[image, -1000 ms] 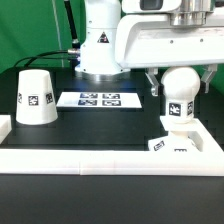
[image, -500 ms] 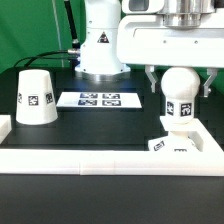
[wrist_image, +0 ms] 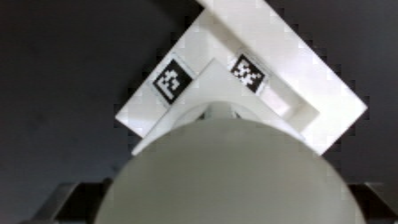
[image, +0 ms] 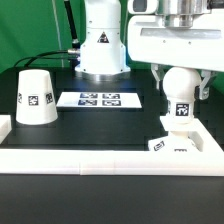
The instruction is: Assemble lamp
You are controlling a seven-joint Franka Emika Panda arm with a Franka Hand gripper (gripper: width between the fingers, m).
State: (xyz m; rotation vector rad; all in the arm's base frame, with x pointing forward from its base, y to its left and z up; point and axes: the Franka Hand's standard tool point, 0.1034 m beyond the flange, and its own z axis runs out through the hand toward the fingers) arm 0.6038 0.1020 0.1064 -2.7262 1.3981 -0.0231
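The round white bulb (image: 180, 86) stands upright on the small angular base block (image: 172, 135) at the exterior view's right. My gripper (image: 181, 85) reaches down from above, with a finger pressed against each side of the bulb. In the wrist view the bulb (wrist_image: 228, 170) fills the space between my fingers, and the tagged base (wrist_image: 249, 70) lies beyond it. The cone-shaped shade (image: 35, 97) stands alone on the table at the exterior view's left, far from my gripper.
The marker board (image: 98, 100) lies flat in the middle, in front of the robot's white body (image: 100, 45). A low white wall (image: 100, 160) runs along the front edge and turns up at both ends, right next to the base.
My gripper has stayed in place over the bulb. Its fingers have stayed on either side of the bulb. The bulb has turned in place; the base and shade have stayed put.
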